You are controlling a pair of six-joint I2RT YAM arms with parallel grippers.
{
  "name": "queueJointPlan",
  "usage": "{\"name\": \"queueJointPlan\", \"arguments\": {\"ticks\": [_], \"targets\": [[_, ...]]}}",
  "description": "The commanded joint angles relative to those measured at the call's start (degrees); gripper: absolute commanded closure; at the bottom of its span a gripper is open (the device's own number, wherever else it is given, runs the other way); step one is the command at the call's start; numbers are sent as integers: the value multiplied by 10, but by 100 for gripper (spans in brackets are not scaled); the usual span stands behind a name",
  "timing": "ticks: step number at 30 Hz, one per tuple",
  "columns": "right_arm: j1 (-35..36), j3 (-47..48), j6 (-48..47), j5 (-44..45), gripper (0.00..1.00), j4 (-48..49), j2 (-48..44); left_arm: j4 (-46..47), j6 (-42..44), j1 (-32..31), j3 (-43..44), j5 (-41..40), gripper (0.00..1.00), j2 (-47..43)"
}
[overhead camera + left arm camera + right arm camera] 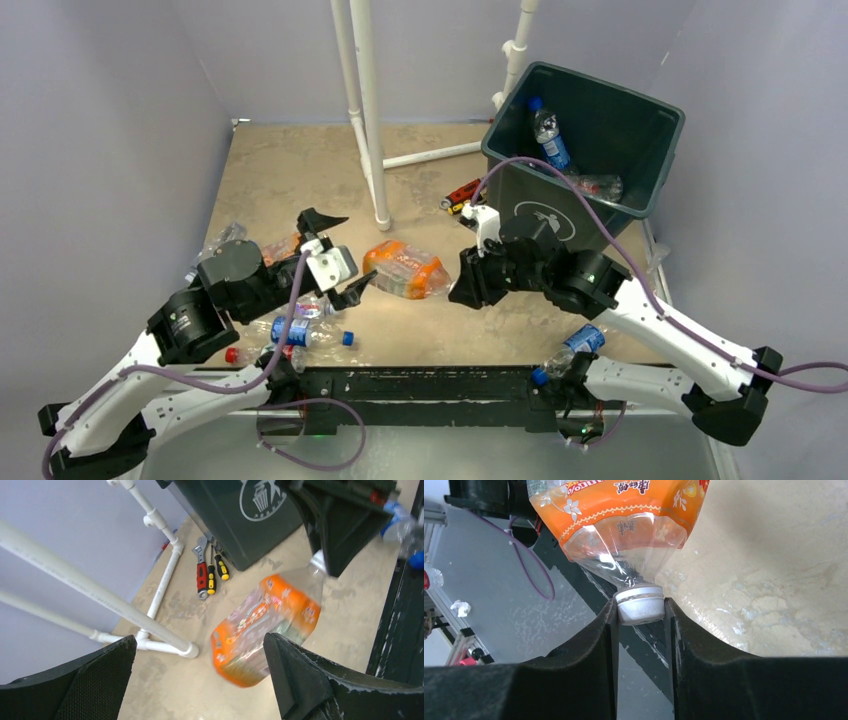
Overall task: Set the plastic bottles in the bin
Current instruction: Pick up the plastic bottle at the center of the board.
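Orange-label bottle (405,270): right gripper (640,612) clamped on its white cap (640,604)

The bottle is mid-table between the two arms, near the bin (225,525) but not in it (it's off the surface). Left gripper (200,640) has its jaws wide apart, facing the bottle's base without touching it. Two binned bottles (548,135) lie inside the bin. Loose bottles (300,330) cluster by the left arm. A blue-capped bottle (570,350) lies by the right arm's base. Hand tools (210,572) lie beside the bin.

An orange-labelled bottle (405,270) over the counter (290,170), between the wide-open left end effector (338,256) and the right end effector (458,283) touching its end; bin (515,190) beyond.
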Motion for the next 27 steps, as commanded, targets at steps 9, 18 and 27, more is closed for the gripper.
{"name": "queueJointPlan", "arguments": {"ticks": [9, 18, 27], "targets": [[-2, 32, -9, -21, 100, -68, -15, -59, 149, 1, -9, 159, 1, 49], [-2, 100, -33, -26, 100, -91, 32, -80, 162, -41, -19, 175, 6, 95], [-2, 136, -47, -41, 100, -97, 58, -92, 162, -90, -25, 63, 28, 152]]}}
